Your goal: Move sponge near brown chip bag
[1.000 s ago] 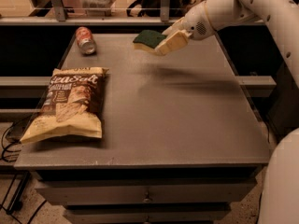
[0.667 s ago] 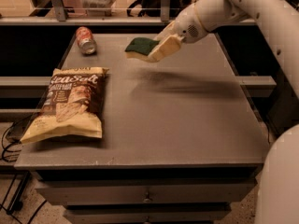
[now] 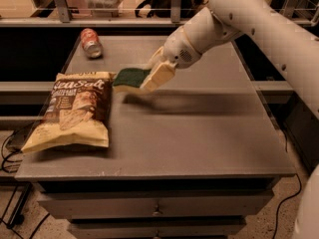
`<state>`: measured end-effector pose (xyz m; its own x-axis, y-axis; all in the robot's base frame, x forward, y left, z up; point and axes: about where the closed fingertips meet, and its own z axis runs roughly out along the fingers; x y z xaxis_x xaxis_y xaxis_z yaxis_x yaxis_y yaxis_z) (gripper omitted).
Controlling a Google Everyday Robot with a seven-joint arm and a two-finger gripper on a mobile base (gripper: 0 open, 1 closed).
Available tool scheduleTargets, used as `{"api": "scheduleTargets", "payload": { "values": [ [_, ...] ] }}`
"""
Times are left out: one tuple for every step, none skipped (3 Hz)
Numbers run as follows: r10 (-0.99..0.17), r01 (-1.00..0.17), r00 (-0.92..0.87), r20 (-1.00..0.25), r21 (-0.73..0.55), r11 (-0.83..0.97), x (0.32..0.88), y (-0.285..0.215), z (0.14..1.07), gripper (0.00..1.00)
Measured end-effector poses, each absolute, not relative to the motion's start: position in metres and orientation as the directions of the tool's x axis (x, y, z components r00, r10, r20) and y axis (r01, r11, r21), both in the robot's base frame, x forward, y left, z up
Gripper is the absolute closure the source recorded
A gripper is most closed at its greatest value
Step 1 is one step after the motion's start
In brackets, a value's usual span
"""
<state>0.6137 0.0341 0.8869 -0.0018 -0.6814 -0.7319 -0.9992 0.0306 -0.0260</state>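
- Gripper: over the left-centre of the grey table, at the end of the white arm, which reaches in from 2 o'clock. Fingers are opening on the right end of the sponge. 1 pale finger lies across its near side; the other is hidden behind it.
- Sponge: dark green face up, sticking out of the gripper toward 9 o'clock. Its long axis runs roughly 9-to-3 with the free end tipped slightly up. It is off the table, as a soft shadow sits on the surface below and toward 4 o'clock of it.
- Brown chip bag: flat on the table's left side, long axis about 12-to-6, "Sea Salt" end at 12. From the gripper it lies at 8 o'clock.
- Key relation: the sponge's free end points at the bag's upper right corner and reads as just beside it. With the sponge aloft, I cannot tell whether it overhangs the bag's edge or stops short.
- Red soda can: on its side at the far left corner, at 10 o'clock from the sponge and well apart from it.
- Judgement: the carry looks nearly done. What remains is a descent onto bare table at 3 o'clock of the bag's top corner. The risk is setting the sponge onto the bag's edge instead of beside it.
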Motion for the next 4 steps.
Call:
{"api": "scheduleTargets", "payload": {
  "values": [
    [-0.668, -1.000, -0.011, -0.744, 0.026, -0.012, 0.586, 0.056, 0.866, 0.59],
    [-0.652, -0.998, -0.008, -0.758, 0.050, -0.046, 0.564, 0.071, 0.858, 0.36],
    [-0.638, -0.997, 0.006, -0.770, 0.046, -0.065, 0.551, 0.078, 0.860, 0.12],
    [-0.639, -0.997, 0.007, -0.769, 0.048, -0.068, 0.550, 0.080, 0.859, 0.00]
  ]
}}
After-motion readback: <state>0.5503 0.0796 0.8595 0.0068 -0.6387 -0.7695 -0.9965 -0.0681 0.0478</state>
